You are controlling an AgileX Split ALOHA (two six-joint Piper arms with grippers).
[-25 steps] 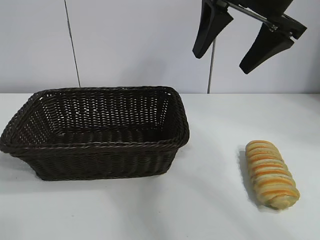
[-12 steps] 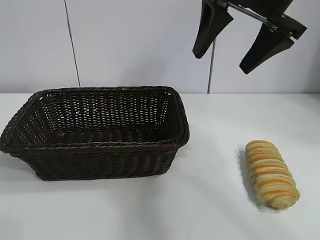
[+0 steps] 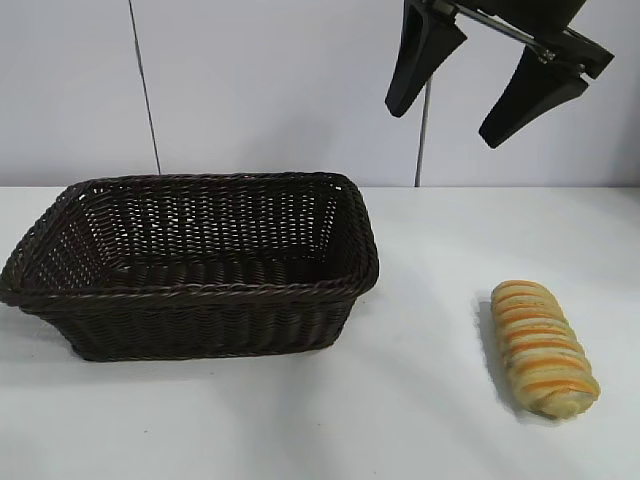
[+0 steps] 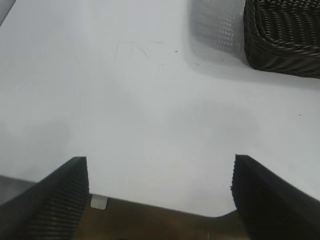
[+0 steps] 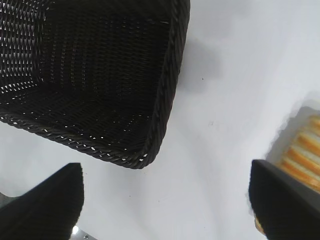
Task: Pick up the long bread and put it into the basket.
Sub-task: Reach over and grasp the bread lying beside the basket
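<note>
- The long bread [image 3: 543, 348] lies on the white desk [image 3: 430, 400], well apart from the basket [image 3: 195, 262], off its right side.
- The right tool [image 3: 487, 80] hangs high above the desk, beyond the basket's right end, fingers spread wide and gripping nothing.
- The left tool [image 4: 160, 200], equally spread and unloaded, hovers over bare desk near a basket corner.

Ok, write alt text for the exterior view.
A striped long bread lies on a white table, apart from an empty dark wicker basket to its left. The right pincer hangs open high above, between the two, holding nothing.
</note>
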